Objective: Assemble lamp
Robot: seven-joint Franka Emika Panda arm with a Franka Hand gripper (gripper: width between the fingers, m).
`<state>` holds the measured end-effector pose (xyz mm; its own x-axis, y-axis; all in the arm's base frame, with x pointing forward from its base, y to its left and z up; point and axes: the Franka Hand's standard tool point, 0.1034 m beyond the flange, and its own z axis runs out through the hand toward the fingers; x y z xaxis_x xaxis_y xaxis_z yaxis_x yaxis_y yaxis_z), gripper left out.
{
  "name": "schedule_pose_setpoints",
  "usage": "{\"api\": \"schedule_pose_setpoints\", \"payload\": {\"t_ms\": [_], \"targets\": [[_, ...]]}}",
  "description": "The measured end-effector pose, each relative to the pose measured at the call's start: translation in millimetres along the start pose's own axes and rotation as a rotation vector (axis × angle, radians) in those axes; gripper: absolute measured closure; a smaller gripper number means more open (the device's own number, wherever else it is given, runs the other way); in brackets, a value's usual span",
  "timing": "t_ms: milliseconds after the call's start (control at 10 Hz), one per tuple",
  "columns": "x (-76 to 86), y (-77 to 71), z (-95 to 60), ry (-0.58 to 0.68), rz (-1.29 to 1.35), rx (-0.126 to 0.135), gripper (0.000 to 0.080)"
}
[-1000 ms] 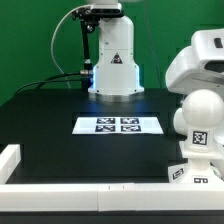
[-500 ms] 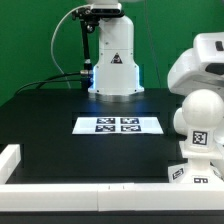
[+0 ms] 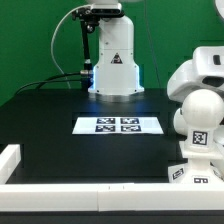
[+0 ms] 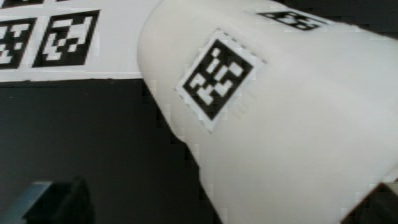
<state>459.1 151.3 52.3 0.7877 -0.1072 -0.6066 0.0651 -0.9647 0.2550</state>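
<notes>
The round-headed white bulb [image 3: 198, 120] stands upright on the flared square base [image 3: 190, 172] at the exterior view's right, near the front edge. Both carry black-and-white tags. The arm's white wrist [image 3: 200, 72] hangs just above and behind the bulb, and the fingers are hidden there. In the wrist view the shade [image 4: 267, 110] fills much of the picture with its tag facing me. My gripper [image 4: 214, 205] is open, with one dark fingertip [image 4: 45, 200] on each side of the shade, and I cannot tell whether they touch it. The shade is behind the bulb, partly hidden by it.
The marker board [image 3: 118, 124] lies flat in the middle of the black table, and also shows in the wrist view [image 4: 45, 40]. The robot's base [image 3: 112, 70] stands at the back. A white rail [image 3: 70, 186] runs along the front edge, with a raised block [image 3: 9, 160] at the left.
The arm's wrist has come down a little toward the bulb. The bulb and base have not moved.
</notes>
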Motion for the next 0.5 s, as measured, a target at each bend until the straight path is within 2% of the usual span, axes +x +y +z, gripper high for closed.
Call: {"api": "schedule_pose_setpoints", "payload": {"t_ms": [100,300,400,500], "targets": [[0.2,0.5,0.1,0.000,0.001,0.001,0.0127],[0.6,1.4,0.2,-0.001,0.002,0.002,0.0482],[0.7,1.6,0.2,-0.001,0.003,0.002,0.0618],[1.2,3.3,-0.5,-0.001,-0.009,0.001,0.0618]]}}
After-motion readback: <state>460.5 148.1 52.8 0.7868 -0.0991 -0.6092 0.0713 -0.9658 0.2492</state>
